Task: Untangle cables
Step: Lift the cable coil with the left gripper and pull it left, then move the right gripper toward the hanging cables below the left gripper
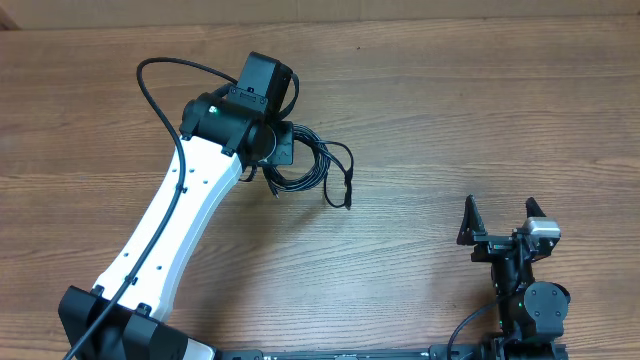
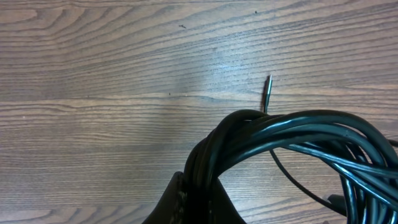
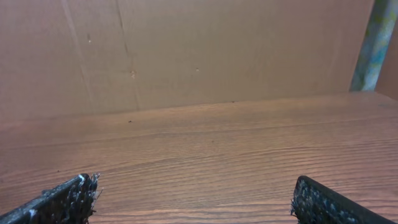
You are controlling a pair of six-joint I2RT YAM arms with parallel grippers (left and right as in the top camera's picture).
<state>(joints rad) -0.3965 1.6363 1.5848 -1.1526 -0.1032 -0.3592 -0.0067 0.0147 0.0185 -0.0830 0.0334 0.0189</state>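
1. Key thing first: the cables sit right in the left pincer. It's clenched on the bunched part of the coil, and the wrist view shows the strands squeezed together where they pass between its fingers.
2. From that grip the bundle fans out sideways toward the right arm's side, so its long axis runs roughly across the table, not toward or away from the bases.
3. The right pincer is released, jaws spread wide, holding nothing. It's well apart from the coil, which lies off to its left and further out from its base. So the left arm is the near one by a mile, and I'd guess the right one has to travel over to grab a loop or an end.
4. One loose strand drops off the far side of the coil from the left pincer and ends in a plug tip, on the side facing the right pincer. Looks like the easiest thing to go for, but that's just my read.
5. Materials: thin black cords, smooth and slightly glossy, floppy and looped several times over. A slim metallic pin pokes out just beyond the bundle.
6. The table is matte wood grain. There's a plain cardboard wall beyond the right pincer.
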